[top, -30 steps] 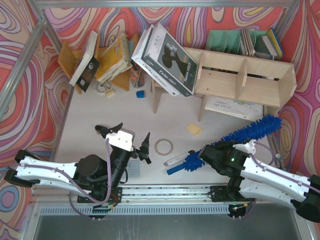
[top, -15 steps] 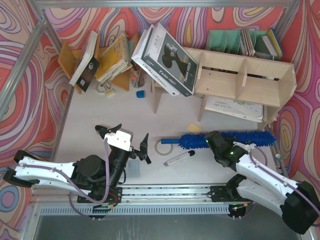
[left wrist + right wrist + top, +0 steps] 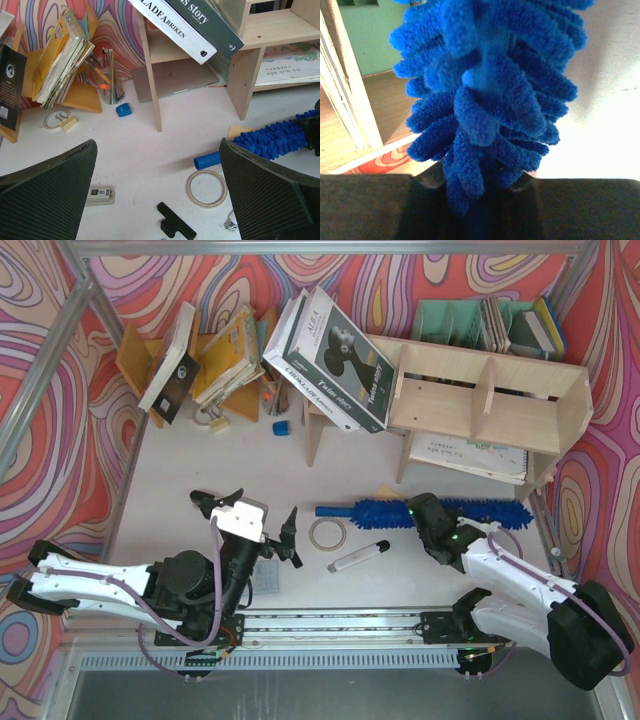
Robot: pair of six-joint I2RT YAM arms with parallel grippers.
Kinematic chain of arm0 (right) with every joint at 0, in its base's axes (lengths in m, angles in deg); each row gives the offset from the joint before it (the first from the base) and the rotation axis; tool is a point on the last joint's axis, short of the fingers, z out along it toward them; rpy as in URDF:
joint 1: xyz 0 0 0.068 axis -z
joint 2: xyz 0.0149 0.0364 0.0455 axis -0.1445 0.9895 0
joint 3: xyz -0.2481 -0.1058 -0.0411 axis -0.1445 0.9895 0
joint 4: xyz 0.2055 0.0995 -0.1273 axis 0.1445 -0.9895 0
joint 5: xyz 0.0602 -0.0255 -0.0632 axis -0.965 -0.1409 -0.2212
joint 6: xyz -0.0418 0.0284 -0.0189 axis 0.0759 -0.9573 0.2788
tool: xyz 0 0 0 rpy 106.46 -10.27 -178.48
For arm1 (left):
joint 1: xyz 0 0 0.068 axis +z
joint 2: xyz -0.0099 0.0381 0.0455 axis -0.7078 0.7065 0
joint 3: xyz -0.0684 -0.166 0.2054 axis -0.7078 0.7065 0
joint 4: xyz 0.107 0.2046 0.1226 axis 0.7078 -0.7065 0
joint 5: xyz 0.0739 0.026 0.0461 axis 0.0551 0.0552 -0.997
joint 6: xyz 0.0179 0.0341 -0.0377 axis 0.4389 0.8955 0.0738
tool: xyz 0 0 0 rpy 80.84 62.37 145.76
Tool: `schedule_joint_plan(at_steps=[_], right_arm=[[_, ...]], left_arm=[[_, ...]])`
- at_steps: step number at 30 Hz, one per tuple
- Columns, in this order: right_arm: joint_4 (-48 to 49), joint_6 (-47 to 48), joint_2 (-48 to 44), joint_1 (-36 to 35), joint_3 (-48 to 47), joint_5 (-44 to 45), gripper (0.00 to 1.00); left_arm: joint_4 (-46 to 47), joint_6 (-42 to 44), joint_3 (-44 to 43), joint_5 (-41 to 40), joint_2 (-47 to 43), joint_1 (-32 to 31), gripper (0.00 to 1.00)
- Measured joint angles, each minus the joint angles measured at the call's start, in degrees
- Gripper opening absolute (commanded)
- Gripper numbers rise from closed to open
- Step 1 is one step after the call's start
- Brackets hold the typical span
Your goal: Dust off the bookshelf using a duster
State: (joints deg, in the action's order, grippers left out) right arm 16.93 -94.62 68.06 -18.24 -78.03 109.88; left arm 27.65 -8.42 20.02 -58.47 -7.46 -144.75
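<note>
The white worktop (image 3: 200,465) carries the bookshelf (image 3: 520,418) at its far right corner, an orange book rack (image 3: 130,355) far left, a tape ring (image 3: 312,534) and a marker pen (image 3: 357,556) mid-table.

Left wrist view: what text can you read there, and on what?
"LADFABRIKEN": white book spine, start cut off.
"s story": dark green book, start cut off.
Label on the small white item: "SD".
Text on the printed sheet under the bookshelf: blurred, unreadable.
</note>
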Motion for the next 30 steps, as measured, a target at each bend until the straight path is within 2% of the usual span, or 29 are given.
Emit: schedule_joint_plan(at_steps=[2, 6, 12, 14, 17, 24, 27, 30], right_arm=[[0.9, 0.0, 0.0, 0.2, 0.1, -0.4, 0.49], [1.3, 0.1, 0.0, 0.4, 0.3, -0.9, 0.66], [1.3, 0.0, -1.7, 0.5, 0.3, -1.0, 0.81], [0.9, 0.0, -3.6, 0.5, 0.3, -1.0, 0.83], [-0.3, 0.0, -7.3, 0.6, 0.4, -1.0, 0.98], [-4.5, 2.3, -17.5, 0.7, 1.2, -0.5, 0.99], [-4.5, 11.2, -20.6, 0.7, 1.2, 0.5, 0.99], [-3.3, 24.0, -21.7, 0.7, 1.2, 1.2, 0.99]], left_arm=[[0.0, 0.0, 0.0, -0.1, 0.0, 0.0, 0.98], [0.0, 0.0, 0.0, -0.2, 0.5, 0.1, 0.98], [0.0, 0.0, 0.0, -0.2, 1.2, 0.5, 0.98], [0.0, 0.0, 0.0, -0.4, 1.5, 0.5, 0.98], [-0.2, 0.0, 0.0, -0.4, 1.7, 0.7, 0.98], [-1.8, -3.7, 0.0, -0.3, 1.7, 3.0, 0.98], [-4.7, -8.1, 0.0, 0.3, 1.6, 6.5, 0.98], [-10.2, -14.9, -0.3, 0.9, 2.4, 11.8, 0.98]])
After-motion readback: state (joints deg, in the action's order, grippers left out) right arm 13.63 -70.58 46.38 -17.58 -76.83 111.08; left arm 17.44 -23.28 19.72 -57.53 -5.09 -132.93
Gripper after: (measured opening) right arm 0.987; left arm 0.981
